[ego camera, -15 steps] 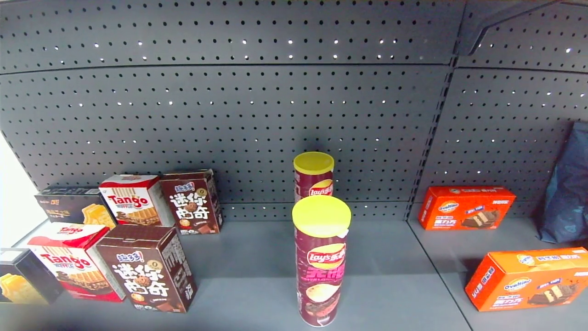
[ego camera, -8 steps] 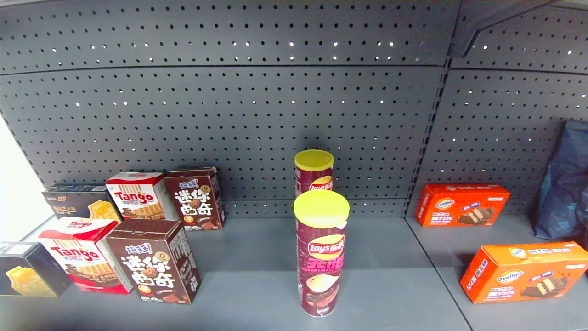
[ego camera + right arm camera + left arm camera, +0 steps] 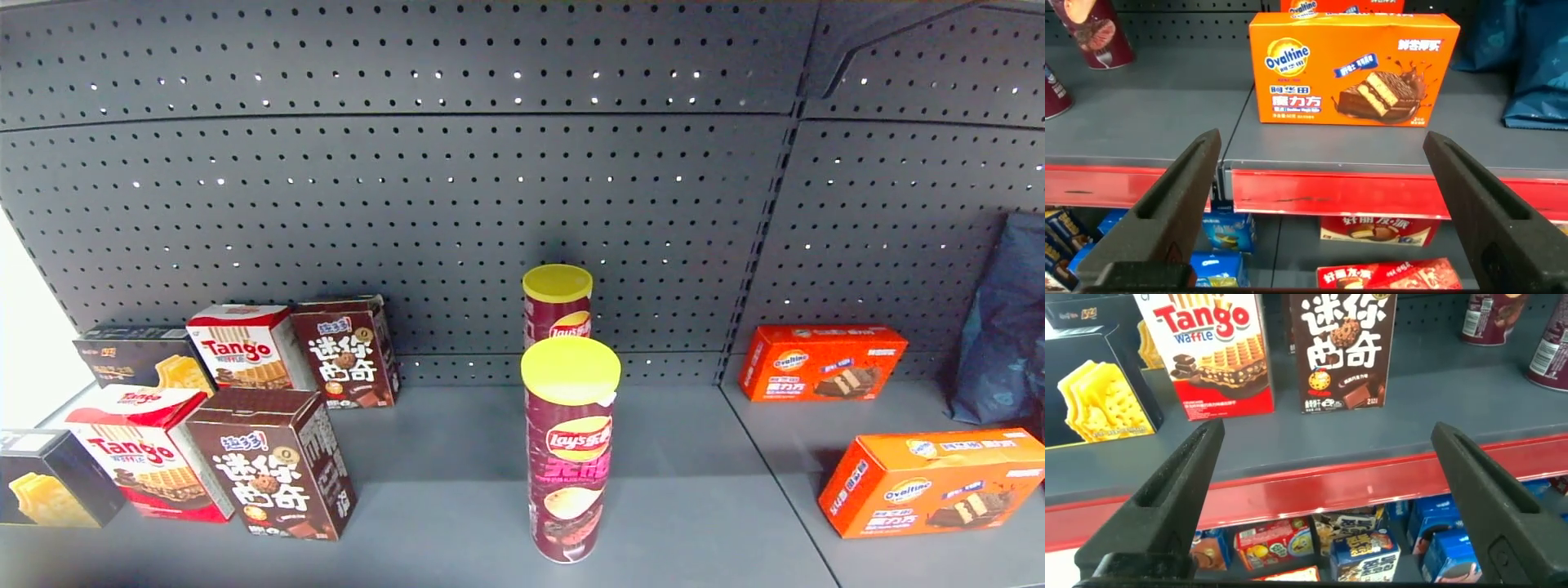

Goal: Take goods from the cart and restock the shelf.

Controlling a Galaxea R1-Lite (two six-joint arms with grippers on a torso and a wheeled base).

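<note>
Just off the near edge of the shelf (image 3: pixel 457 506), both grippers are hanging empty. The left gripper (image 3: pixel 1327 431) is holding its fingers wide apart and facing the red front rail (image 3: pixel 1372 478). The wafer box (image 3: pixel 1212 355) and the cookie box (image 3: pixel 1343 351) are standing upright just beyond that rail. The right gripper (image 3: pixel 1323 140) is also spreading its fingers with nothing between them. It is facing the near orange box (image 3: pixel 1354 69), whose long side is running left to right.

With nothing being carried, I am judging the coming move to be a trip to the cart for stock. Which way the cart is lying from the fingers I cannot tell.

For placing goods, the bare parts of the shelf are what is counting. Two chip tubes are standing upright mid-shelf, the near tube (image 3: pixel 569 457) directly in front of the far tube (image 3: pixel 558 314), making a row running near to far. A bare strip is lying on each side of them. The strip between the cookie box and the tubes is sitting closer to the left arm, and the strip between the tubes and the orange boxes is sitting closer to the right arm.

The head view is laying out how deep the rows are running, back to the pegboard wall (image 3: pixel 408 204). The wrist views are adding the red rail and the packets (image 3: pixel 1290 543) on the lower shelf beneath it.
</note>
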